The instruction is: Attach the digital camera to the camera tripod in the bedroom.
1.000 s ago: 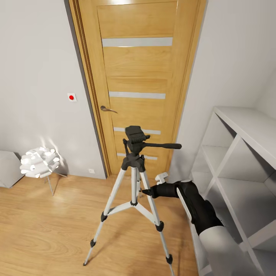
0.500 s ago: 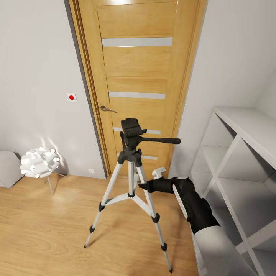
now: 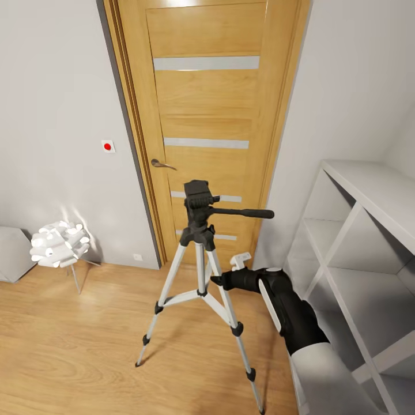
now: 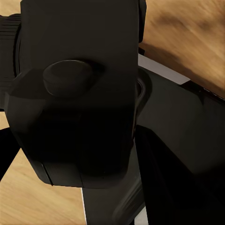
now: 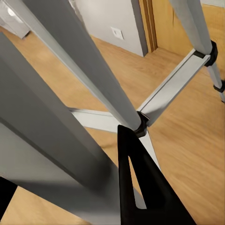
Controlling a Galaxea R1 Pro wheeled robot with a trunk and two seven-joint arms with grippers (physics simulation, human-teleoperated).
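- Before the oak door (image 3: 207,127) with its frosted stripes, I see the camera tripod (image 3: 200,276) standing on the light wood plank floor (image 3: 75,346), legs splayed, its black head (image 3: 197,199) uppermost and the long pan handle (image 3: 242,213) pointing toward the white cube shelving (image 3: 357,253).
- My right gripper (image 3: 217,280) reaches in from the shelving side and meets the tripod at mid-height, just above the leg braces; its tips lie against a silver leg.
- From the right wrist camera, one black fingertip (image 5: 138,187) sits close beside a broad silver leg (image 5: 61,140), and the centre hub (image 5: 142,124) with its braces lies beyond. I cannot tell from these views whether the right jaws are clamped on the leg or merely alongside it.
- From the left wrist camera, I see the digital camera (image 4: 79,93) up close: a matte black box with a round knob (image 4: 68,77) on it, wood floor behind. It sits right at my left gripper (image 4: 154,154), whose dark body runs beside it. The jaws appear to hold the camera, though the contact is too dark to confirm.
- Left of the door, a small white ball-shaped lamp (image 3: 59,243) on thin legs stands near the grey wall (image 3: 57,115), well apart from the tripod.
- A red-dotted wall switch (image 3: 108,146) sits beside the door frame.
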